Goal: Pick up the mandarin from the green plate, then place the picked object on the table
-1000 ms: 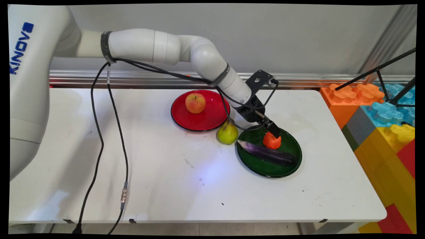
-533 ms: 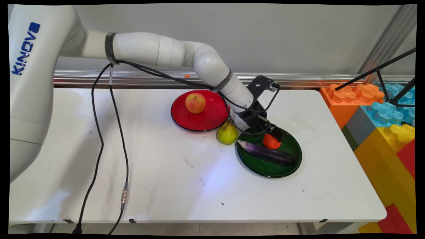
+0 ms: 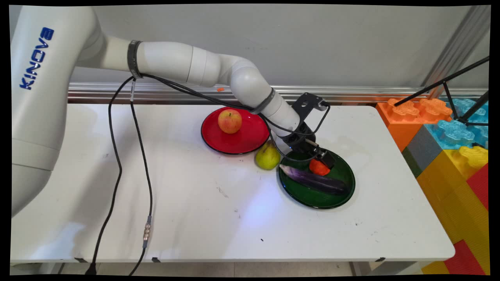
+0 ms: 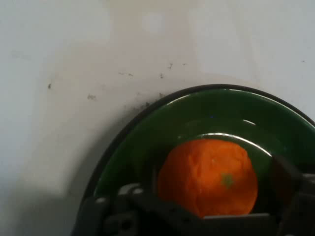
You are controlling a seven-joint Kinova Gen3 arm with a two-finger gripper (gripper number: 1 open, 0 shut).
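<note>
An orange fruit lies on the dark green plate, beside a purple eggplant on the same plate. My gripper is low over the plate's far side, right at the orange. In the hand view the orange sits between the two black fingers, with a little gap on each side, so the gripper stands open around it. The green plate fills the lower part of that view. The orange's lower part is hidden behind the linkage.
A yellow-green pear rests on the table just left of the green plate. Behind it, a red plate carries an apple. Big coloured toy blocks and a black tripod stand at the right. Black cables hang at the left.
The gripper has come down and slightly right onto the green plate, its fingers now on either side of the orange. The orange, eggplant, pear and apple have stayed put.
</note>
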